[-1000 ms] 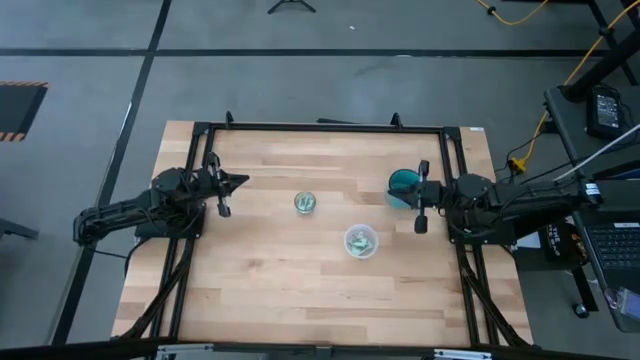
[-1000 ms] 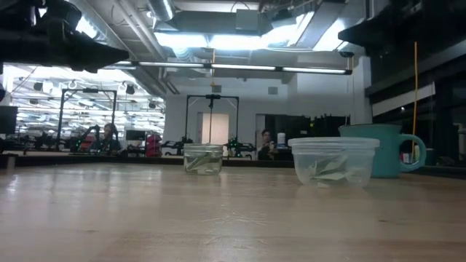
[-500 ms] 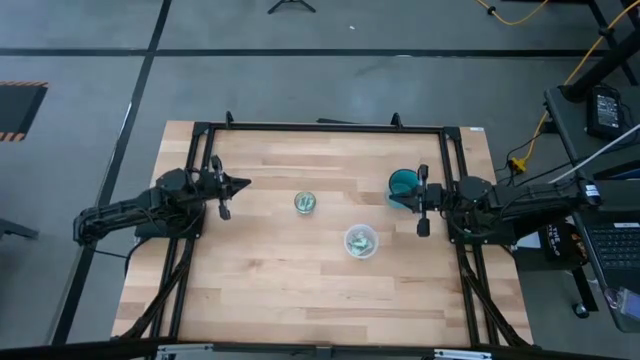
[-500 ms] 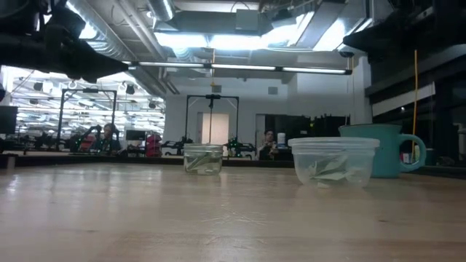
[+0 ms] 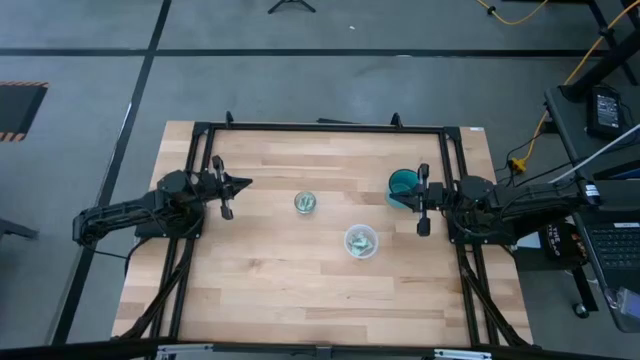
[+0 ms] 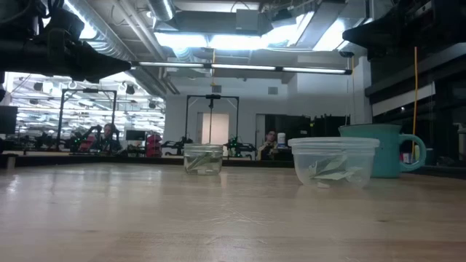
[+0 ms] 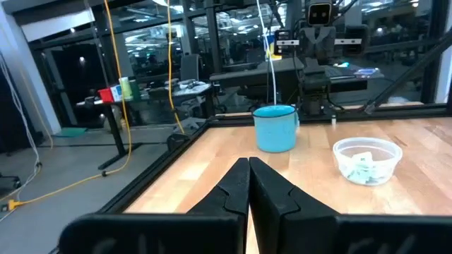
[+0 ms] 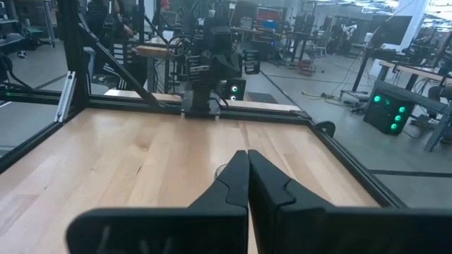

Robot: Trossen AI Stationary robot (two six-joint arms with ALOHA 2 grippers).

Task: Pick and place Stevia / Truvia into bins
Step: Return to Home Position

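Light green and white packets lie inside the little glass jar (image 5: 305, 203) (image 6: 203, 159) and inside the wider clear plastic cup (image 5: 361, 242) (image 6: 334, 161) (image 7: 367, 159). Both containers stand on the table near its middle. No loose packet shows on the wood. My left gripper (image 5: 243, 184) (image 7: 248, 164) hovers left of the jar, shut and empty, pointing toward the table's right. My right gripper (image 5: 398, 200) (image 8: 247, 156) hovers right of the plastic cup, beside the teal mug, shut and empty, pointing toward the table's left.
A teal mug (image 5: 404, 183) (image 6: 382, 149) (image 7: 275, 128) stands near the table's right side, close to my right gripper. A black frame (image 5: 320, 127) runs along the table's edges. Bare wood lies toward the near edge (image 5: 300, 300). People sit far off in the room behind.
My left gripper has dipped a little and crept slightly toward the table's right, staying shut. The jar, cup and mug have kept their places.
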